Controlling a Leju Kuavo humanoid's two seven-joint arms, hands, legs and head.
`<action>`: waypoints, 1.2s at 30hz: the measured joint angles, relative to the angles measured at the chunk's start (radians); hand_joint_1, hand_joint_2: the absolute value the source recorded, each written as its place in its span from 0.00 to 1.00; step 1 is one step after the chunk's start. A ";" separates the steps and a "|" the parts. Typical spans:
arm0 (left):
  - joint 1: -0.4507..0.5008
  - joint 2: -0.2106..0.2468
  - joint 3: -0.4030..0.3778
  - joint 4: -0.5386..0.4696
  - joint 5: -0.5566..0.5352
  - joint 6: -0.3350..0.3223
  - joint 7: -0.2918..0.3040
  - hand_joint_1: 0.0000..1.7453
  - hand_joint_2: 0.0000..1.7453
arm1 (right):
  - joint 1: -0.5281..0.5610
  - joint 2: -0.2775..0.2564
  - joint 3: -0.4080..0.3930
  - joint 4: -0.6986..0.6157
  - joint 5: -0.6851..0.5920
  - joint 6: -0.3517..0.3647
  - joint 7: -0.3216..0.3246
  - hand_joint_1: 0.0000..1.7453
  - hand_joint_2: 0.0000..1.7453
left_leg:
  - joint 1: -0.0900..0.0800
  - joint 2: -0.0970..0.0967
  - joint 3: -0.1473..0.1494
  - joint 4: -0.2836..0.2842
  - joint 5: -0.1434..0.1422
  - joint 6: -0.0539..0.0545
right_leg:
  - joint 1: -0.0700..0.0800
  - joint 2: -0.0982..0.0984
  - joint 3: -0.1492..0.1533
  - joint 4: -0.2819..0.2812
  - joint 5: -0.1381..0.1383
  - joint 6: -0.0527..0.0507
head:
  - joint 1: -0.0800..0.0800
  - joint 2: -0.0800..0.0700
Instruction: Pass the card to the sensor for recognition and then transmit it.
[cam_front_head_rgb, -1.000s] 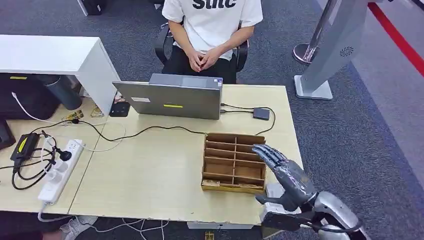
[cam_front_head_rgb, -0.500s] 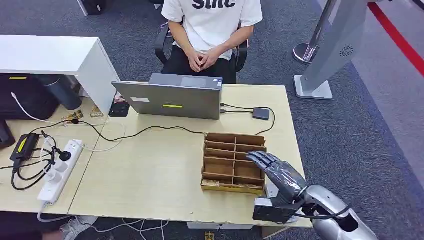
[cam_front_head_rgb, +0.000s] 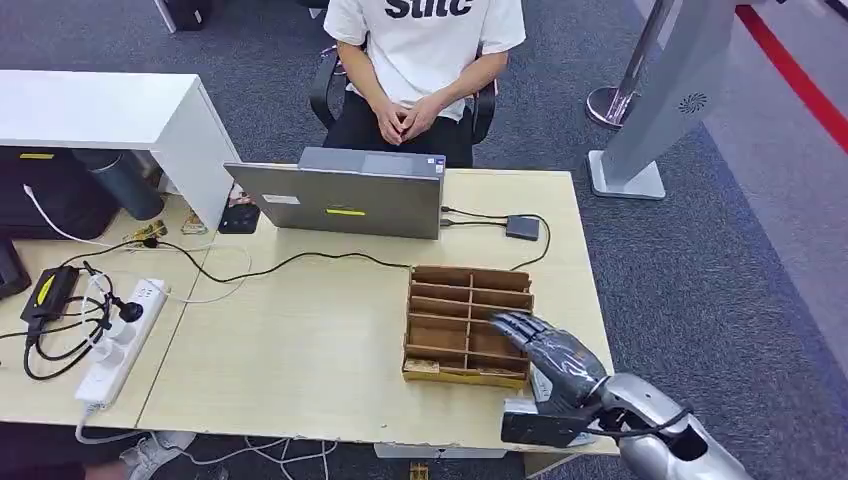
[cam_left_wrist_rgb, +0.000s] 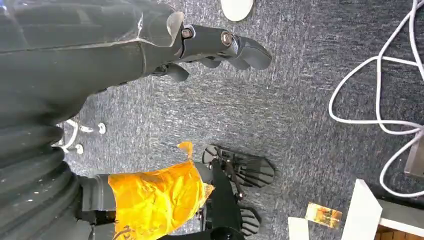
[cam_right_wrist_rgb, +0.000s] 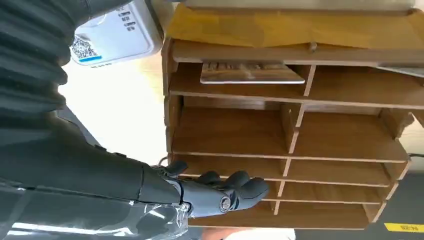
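Compared with a second ago, the right hand (cam_front_head_rgb: 548, 350) is seen lower and nearer the robot in the head view: it was raised above the right edge of the wooden compartment organizer (cam_front_head_rgb: 466, 325), and its fingers are now laid over the organizer's near right compartments. The arm is drawn further toward 8 o'clock. Nothing on the desk (cam_front_head_rgb: 300, 340) has shifted.

The hand is open — fingers extended and slightly apart, nothing held. In the right wrist view the fingertips (cam_right_wrist_rgb: 245, 182) are seen just above the dividers, whether touching cannot be told.

A card (cam_right_wrist_rgb: 252, 73) is seen lying in one compartment of the organizer in the right wrist view, several rows away from the fingers and well apart from them. In the head view a card-like edge is seen in the near left compartment, at about 9 o'clock from the hand. A white device with a QR label (cam_right_wrist_rgb: 115, 37) lies beside the organizer, under the wrist.

The left hand (cam_left_wrist_rgb: 210, 42) hangs over grey carpet, fingers extended, nothing in it.

A small dark sensor box (cam_front_head_rgb: 522, 227) is cabled to the laptop (cam_front_head_rgb: 345, 195), at 12 o'clock from the organizer.
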 joint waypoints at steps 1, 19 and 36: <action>0.000 0.000 0.000 0.000 -0.001 0.000 0.000 0.00 1.00 | 0.000 0.000 0.002 0.000 -0.001 -0.002 0.001 0.00 1.00 | 0.000 0.000 0.000 0.000 0.000 0.000 | 0.000 0.000 0.000 0.000 0.000 0.000 | 0.000 0.000; -0.009 -0.010 0.030 0.000 0.021 0.044 -0.009 0.00 1.00 | 0.058 0.005 0.005 -0.037 0.028 -0.073 0.025 0.00 1.00 | 0.000 0.000 0.000 0.000 0.000 0.000 | 0.000 0.000 0.000 0.000 0.000 0.000 | 0.000 0.000; 0.016 -0.085 0.045 -0.002 0.027 0.080 -0.084 0.00 1.00 | 0.143 0.081 -0.023 -0.051 0.119 -0.181 0.126 0.00 1.00 | 0.000 0.000 0.000 0.000 -0.002 0.001 | 0.000 0.001 0.000 -0.001 -0.002 0.002 | 0.001 0.000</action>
